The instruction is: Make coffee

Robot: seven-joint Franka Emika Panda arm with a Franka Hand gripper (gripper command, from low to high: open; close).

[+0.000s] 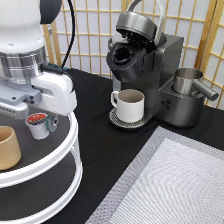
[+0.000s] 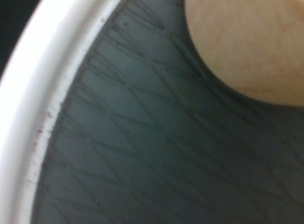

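The coffee (image 1: 36,124), a small white pod with a red-orange top, stands on the dark upper shelf of a white-rimmed round tray (image 1: 60,155) at the exterior view's left. My gripper (image 1: 38,119) hangs low over the pod, open. One grey fingertip (image 1: 52,121) sits just right of the pod, and the other is hidden behind the hand. The coffee machine (image 1: 145,65) stands at the top centre with its lid up and the pod chamber empty. A white mug (image 1: 130,105) sits on its drip plate.
A tan handleless cup (image 1: 7,147) stands on the tray left of the pod and fills a corner of the wrist view (image 2: 261,45), beside the tray's white rim (image 2: 36,125). A metal pitcher (image 1: 189,82) is right of the machine. A grey mat (image 1: 170,185) covers the bottom right.
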